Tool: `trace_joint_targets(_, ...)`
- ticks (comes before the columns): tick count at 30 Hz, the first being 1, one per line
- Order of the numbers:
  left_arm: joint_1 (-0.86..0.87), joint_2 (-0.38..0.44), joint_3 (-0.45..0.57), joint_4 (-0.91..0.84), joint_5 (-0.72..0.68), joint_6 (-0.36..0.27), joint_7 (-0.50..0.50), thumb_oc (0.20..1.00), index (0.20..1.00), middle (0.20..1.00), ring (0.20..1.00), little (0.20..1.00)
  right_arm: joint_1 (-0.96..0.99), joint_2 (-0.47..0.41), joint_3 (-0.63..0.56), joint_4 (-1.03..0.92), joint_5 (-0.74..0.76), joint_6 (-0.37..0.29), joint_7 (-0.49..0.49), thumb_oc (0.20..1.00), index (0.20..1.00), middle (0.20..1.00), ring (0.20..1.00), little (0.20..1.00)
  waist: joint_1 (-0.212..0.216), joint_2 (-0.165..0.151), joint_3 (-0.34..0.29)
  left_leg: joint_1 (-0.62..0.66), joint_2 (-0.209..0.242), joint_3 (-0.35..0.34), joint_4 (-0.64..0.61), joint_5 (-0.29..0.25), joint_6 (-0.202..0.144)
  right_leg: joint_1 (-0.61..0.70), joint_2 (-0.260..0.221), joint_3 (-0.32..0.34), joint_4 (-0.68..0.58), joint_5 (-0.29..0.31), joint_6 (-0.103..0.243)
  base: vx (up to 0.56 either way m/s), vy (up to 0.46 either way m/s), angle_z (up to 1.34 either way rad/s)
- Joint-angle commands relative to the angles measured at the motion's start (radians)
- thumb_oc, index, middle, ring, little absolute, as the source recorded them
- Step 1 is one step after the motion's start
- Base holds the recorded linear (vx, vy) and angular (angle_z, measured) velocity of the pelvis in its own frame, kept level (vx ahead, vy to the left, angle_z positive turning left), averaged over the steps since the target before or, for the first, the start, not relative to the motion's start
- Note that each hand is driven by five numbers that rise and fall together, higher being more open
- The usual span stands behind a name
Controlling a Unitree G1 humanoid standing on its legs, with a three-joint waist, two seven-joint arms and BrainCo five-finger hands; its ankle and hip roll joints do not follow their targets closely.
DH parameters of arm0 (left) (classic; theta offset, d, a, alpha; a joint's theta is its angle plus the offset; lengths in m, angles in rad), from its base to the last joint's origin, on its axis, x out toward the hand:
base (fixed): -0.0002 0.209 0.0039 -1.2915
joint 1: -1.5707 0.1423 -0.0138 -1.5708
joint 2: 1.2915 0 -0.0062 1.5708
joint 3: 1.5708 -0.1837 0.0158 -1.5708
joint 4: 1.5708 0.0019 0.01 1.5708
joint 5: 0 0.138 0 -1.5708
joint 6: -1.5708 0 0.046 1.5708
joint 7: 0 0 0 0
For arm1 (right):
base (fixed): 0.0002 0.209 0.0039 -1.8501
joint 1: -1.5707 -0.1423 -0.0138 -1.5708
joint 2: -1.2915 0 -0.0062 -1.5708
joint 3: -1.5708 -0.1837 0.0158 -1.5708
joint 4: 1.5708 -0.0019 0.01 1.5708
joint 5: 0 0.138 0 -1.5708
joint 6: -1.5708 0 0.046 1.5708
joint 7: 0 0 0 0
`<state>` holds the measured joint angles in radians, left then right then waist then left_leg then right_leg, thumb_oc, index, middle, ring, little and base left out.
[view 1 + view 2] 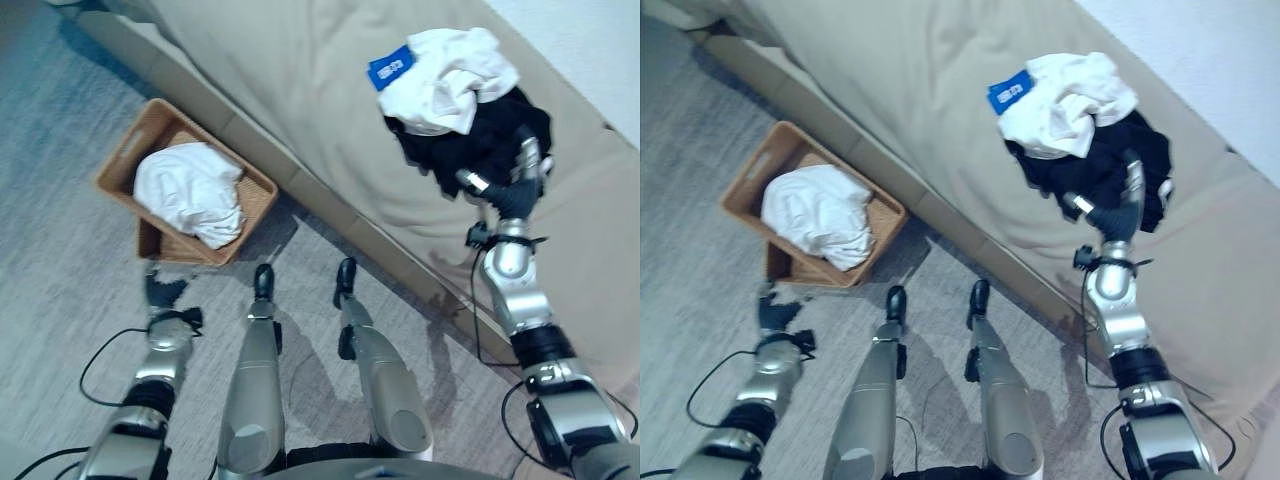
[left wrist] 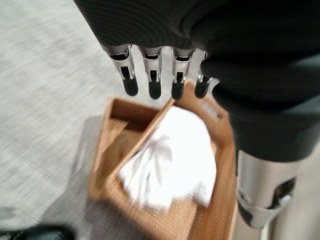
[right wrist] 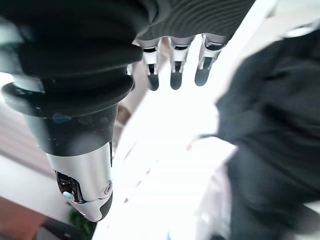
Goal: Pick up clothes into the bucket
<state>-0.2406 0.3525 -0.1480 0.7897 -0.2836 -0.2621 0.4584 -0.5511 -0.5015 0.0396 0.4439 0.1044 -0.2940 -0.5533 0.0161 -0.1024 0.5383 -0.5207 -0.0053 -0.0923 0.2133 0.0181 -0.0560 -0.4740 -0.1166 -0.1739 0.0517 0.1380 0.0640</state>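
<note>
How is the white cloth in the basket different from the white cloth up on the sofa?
The white cloth in the basket lies bunched inside the wicker basket on the floor; the white cloth on the sofa sits on the beige sofa.

The basket one lies alone; the sofa one rests on a black garment, with a blue tag beside it.

The right hand is by the sofa pile; the left hand is near the basket.

Both are crumpled.

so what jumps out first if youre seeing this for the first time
The pile on the beige sofa: a white garment on top of a black garment, with the right hand open at the black one's edge. Next, the woven basket on the grey floor by the sofa, already holding white clothing, the left hand open near it.
</note>
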Motion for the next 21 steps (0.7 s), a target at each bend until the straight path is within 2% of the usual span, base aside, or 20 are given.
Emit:
trace_joint_targets(1,0.033,-0.046,-0.064,-0.012,0.08,-0.027,-0.05,1.0,1.0,1.0,1.0,1.0,-0.035,-0.149,-0.069,0.032,-0.053,0.023,-0.09,1.0,1.0,1.0,1.0,1.0,-0.004,0.098,-0.018,0.055,-0.029,-0.063,-0.053,0.028,0.002,0.003,-0.059,-0.015,0.217,-0.169,0.056,0.01,-0.087,0.27)
trace_joint_targets(2,0.034,-0.055,-0.107,-0.002,0.106,-0.022,-0.064,1.0,1.0,1.0,1.0,1.0,-0.074,-0.188,-0.065,0.097,-0.052,0.036,-0.104,1.0,1.0,1.0,1.0,1.0,0.001,0.117,-0.018,0.061,-0.024,-0.07,-0.08,0.047,-0.003,-0.002,-0.063,-0.023,0.233,-0.18,0.055,0.02,-0.064,0.28)
trace_joint_targets(3,0.034,-0.055,-0.107,-0.002,0.106,-0.022,-0.064,1.0,1.0,1.0,1.0,1.0,-0.074,-0.188,-0.065,0.097,-0.052,0.036,-0.104,1.0,1.0,1.0,1.0,1.0,0.001,0.117,-0.018,0.061,-0.024,-0.07,-0.08,0.047,-0.003,-0.002,-0.063,-0.023,0.233,-0.18,0.055,0.0,-0.079,0.38)
trace_joint_targets(4,0.035,-0.064,-0.184,-0.012,0.156,-0.015,-0.084,1.0,1.0,1.0,1.0,1.0,-0.147,-0.241,-0.048,0.174,-0.052,0.056,-0.128,1.0,1.0,1.0,1.0,1.0,0.003,0.149,-0.018,0.073,-0.018,-0.077,-0.13,0.075,-0.007,-0.016,-0.069,-0.027,0.253,-0.193,0.053,0.01,-0.083,0.3)
trace_joint_targets(6,0.031,-0.073,-0.298,-0.043,0.217,-0.013,-0.121,1.0,1.0,1.0,1.0,1.0,-0.229,-0.317,-0.015,0.312,-0.051,0.083,-0.152,1.0,1.0,1.0,1.0,1.0,0.007,0.188,-0.018,0.084,-0.014,-0.09,-0.185,0.11,-0.021,-0.031,-0.081,-0.039,0.279,-0.213,0.052,0.0,-0.072,0.16)
trace_joint_targets(7,0.031,-0.076,-0.297,-0.044,0.218,-0.013,-0.12,1.0,1.0,1.0,1.0,1.0,-0.235,-0.32,-0.011,0.318,-0.049,0.081,-0.152,1.0,1.0,1.0,1.0,1.0,0.005,0.19,-0.018,0.084,-0.014,-0.091,-0.188,0.112,-0.021,-0.032,-0.082,-0.04,0.281,-0.214,0.051,-0.02,-0.033,0.18)
trace_joint_targets(8,0.019,-0.081,-0.371,-0.059,0.239,-0.011,-0.151,1.0,1.0,1.0,1.0,1.0,-0.305,-0.376,0.026,0.43,-0.025,0.099,-0.141,1.0,1.0,1.0,1.0,1.0,0.001,0.222,-0.018,0.09,-0.014,-0.099,-0.223,0.133,-0.029,-0.05,-0.093,-0.046,0.314,-0.232,0.049,-0.01,-0.022,0.22)
trace_joint_targets(9,0.018,-0.084,-0.37,-0.058,0.239,-0.011,-0.151,1.0,1.0,1.0,1.0,1.0,-0.311,-0.379,0.031,0.435,-0.023,0.097,-0.141,1.0,1.0,1.0,1.0,1.0,-0.001,0.223,-0.018,0.09,-0.014,-0.099,-0.225,0.133,-0.03,-0.052,-0.093,-0.046,0.316,-0.233,0.049,-0.01,-0.039,0.27)
trace_joint_targets(10,0.018,-0.098,-0.437,-0.109,0.227,-0.013,-0.182,1.0,1.0,1.0,1.0,1.0,-0.376,-0.431,0.075,0.544,0.001,0.122,-0.12,1.0,1.0,1.0,1.0,1.0,-0.007,0.255,-0.018,0.09,-0.022,-0.093,-0.233,0.138,-0.03,-0.074,-0.101,-0.038,0.356,-0.25,0.046,0.01,-0.019,0.13)
trace_joint_targets(11,0.017,-0.1,-0.435,-0.111,0.226,-0.012,-0.182,1.0,1.0,1.0,1.0,1.0,-0.386,-0.434,0.084,0.551,0.004,0.119,-0.118,1.0,1.0,1.0,1.0,1.0,-0.009,0.256,-0.018,0.088,-0.023,-0.092,-0.233,0.138,-0.03,-0.078,-0.103,-0.036,0.36,-0.252,0.046,0.02,-0.016,0.09)
trace_joint_targets(12,0.012,-0.113,-0.473,-0.113,0.207,-0.013,-0.196,1.0,1.0,1.0,1.0,1.0,-0.449,-0.453,0.135,0.642,0.013,0.14,-0.089,1.0,1.0,1.0,1.0,1.0,-0.011,0.277,-0.018,0.082,-0.027,-0.079,-0.227,0.138,-0.029,-0.101,-0.109,-0.021,0.392,-0.26,0.042,0.02,-0.015,0.07)
trace_joint_targets(13,0.0,-0.127,-0.479,-0.105,0.193,-0.012,-0.2,1.0,1.0,1.0,1.0,1.0,-0.488,-0.474,0.176,0.702,0.013,0.152,-0.061,1.0,1.0,1.0,1.0,1.0,-0.014,0.284,-0.018,0.073,-0.028,-0.071,-0.222,0.137,-0.028,-0.122,-0.111,-0.007,0.409,-0.262,0.043,0.02,-0.015,0.08)
trace_joint_targets(17,-0.007,-0.147,-0.48,-0.116,0.129,-0.01,-0.205,1.0,1.0,1.0,1.0,1.0,-0.573,-0.5,0.278,0.825,-0.022,0.198,-0.013,1.0,1.0,1.0,1.0,1.0,-0.016,0.308,-0.018,0.049,-0.025,-0.051,-0.219,0.143,-0.031,-0.167,-0.113,0.015,0.442,-0.268,0.043,0.01,-0.054,-0.07)
trace_joint_targets(18,-0.009,-0.15,-0.473,-0.114,0.092,-0.01,-0.198,1.0,1.0,1.0,1.0,1.0,-0.615,-0.506,0.333,0.877,-0.058,0.226,0.013,1.0,1.0,1.0,1.0,1.0,-0.013,0.326,-0.018,0.025,-0.02,-0.039,-0.212,0.147,-0.033,-0.209,-0.111,0.028,0.468,-0.272,0.041,0.0,-0.047,-0.11)
trace_joint_targets(21,-0.014,-0.158,-0.463,-0.106,0.073,-0.002,-0.191,1.0,1.0,1.0,1.0,1.0,-0.645,-0.508,0.37,0.899,-0.073,0.235,0.029,1.0,1.0,1.0,1.0,1.0,-0.016,0.332,-0.018,0.001,-0.018,-0.027,-0.203,0.146,-0.034,-0.245,-0.103,0.046,0.486,-0.272,0.04,0.0,-0.049,-0.05)
